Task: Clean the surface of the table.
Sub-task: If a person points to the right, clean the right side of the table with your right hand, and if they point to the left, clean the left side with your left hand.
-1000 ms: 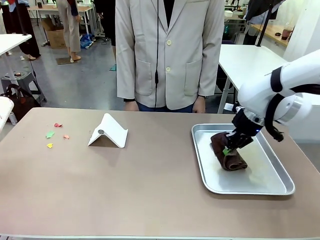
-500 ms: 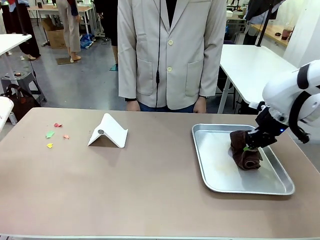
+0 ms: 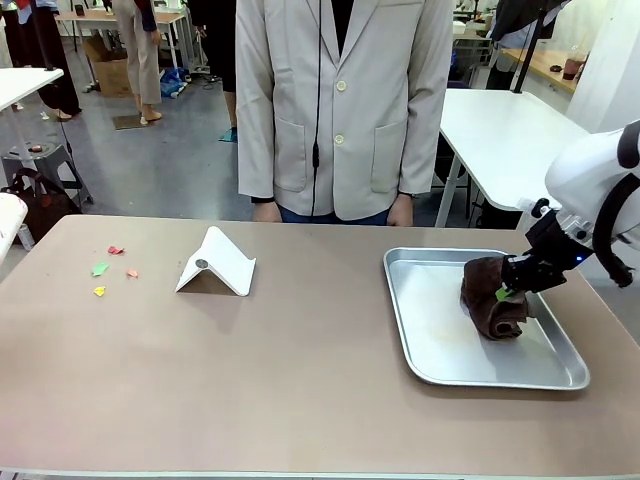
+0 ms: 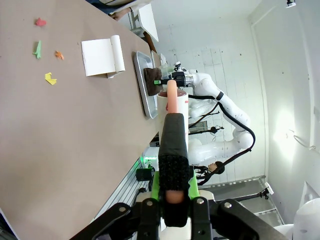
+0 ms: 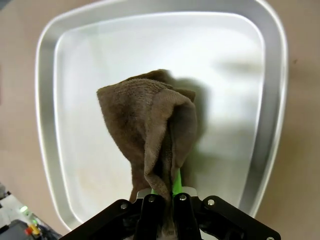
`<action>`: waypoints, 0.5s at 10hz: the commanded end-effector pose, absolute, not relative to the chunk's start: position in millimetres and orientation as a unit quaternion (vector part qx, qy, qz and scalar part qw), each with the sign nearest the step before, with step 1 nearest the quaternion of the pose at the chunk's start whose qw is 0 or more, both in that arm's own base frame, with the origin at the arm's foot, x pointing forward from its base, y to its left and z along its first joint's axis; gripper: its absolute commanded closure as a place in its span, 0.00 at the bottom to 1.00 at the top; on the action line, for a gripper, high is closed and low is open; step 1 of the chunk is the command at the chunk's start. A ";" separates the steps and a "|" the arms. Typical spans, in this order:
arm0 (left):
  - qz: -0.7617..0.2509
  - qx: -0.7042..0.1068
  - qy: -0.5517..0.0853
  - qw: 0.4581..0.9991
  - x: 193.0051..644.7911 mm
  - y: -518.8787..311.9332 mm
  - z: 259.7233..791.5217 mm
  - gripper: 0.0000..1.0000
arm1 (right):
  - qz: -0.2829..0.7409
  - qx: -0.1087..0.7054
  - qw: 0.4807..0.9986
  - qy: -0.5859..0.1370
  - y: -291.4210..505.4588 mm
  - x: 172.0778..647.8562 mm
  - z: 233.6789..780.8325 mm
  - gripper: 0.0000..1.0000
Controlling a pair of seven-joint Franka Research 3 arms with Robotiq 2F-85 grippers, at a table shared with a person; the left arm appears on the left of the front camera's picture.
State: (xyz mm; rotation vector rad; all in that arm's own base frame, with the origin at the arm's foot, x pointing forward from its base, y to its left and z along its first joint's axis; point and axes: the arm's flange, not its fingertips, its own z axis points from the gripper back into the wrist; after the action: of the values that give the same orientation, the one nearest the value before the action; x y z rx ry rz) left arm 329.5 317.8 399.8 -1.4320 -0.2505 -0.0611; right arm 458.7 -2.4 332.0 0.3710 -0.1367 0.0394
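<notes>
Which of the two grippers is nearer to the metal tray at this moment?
Right. The right gripper is over the metal tray, shut on a brown cloth. The left gripper, shut on a dark-handled tool, is far away, seeing the tray across the table.

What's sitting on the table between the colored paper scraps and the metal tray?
A white folded stand, resting on the table, as the front view shows.

On the desk (image 3: 300, 390), a tray (image 3: 440, 345) sits at right with a cloth (image 3: 485, 305) in it; a stand (image 3: 222, 262) lies left of centre, paper scraps (image 3: 100, 268) at far left.
</notes>
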 end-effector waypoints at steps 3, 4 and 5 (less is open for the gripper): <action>-0.031 -0.656 -0.115 0.745 327.1 316.7 403.6 1.00 | 0.019 0.373 0.922 -0.103 -22.5 438.7 367.4 0.93; -0.031 -0.656 -0.115 0.745 327.1 316.7 403.6 1.00 | 0.013 0.426 0.898 -0.110 -30.4 434.4 377.9 0.93; -0.031 -0.656 -0.115 0.745 327.1 316.7 403.6 1.00 | -0.007 0.467 0.878 -0.107 -36.8 432.3 384.1 0.93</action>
State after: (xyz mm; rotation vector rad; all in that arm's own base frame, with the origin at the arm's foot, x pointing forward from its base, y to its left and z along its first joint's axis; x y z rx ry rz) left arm 329.4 317.9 399.7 -1.4320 -0.2505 -0.0608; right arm 433.3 -24.1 387.5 0.8555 -0.2199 -0.0032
